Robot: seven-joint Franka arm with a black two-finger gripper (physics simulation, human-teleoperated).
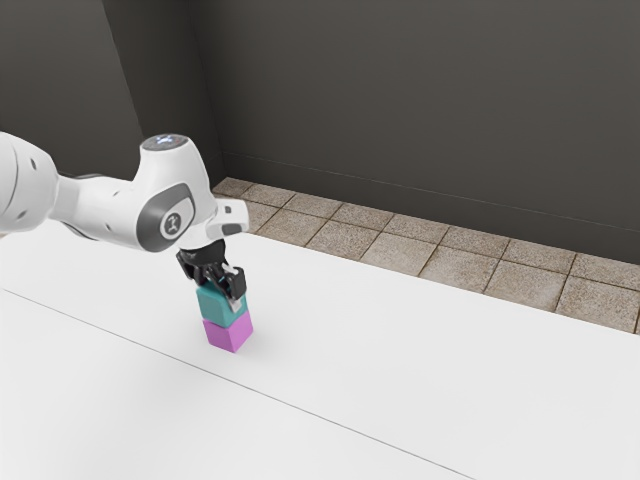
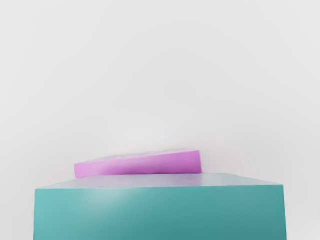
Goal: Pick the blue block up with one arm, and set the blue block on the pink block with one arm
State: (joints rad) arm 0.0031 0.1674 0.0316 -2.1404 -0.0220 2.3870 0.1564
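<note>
Left of centre in the exterior view, our gripper (image 1: 224, 284) clasps the blue block (image 1: 214, 304) from above, fingers against two opposite sides. The block sits slightly askew on the pink block (image 1: 226, 336) on the white table (image 1: 430, 360). In our wrist view, pink shows just beyond the blue block's far edge.

A plain, lab-like test room: a wide white table (image 1: 450, 360) near, brown tiled floor (image 1: 470, 265) beyond, dark grey walls (image 1: 420, 90) far.

Ext cam high, side-on, wide; wrist cam close; both see blue block (image 1: 216, 303).
</note>
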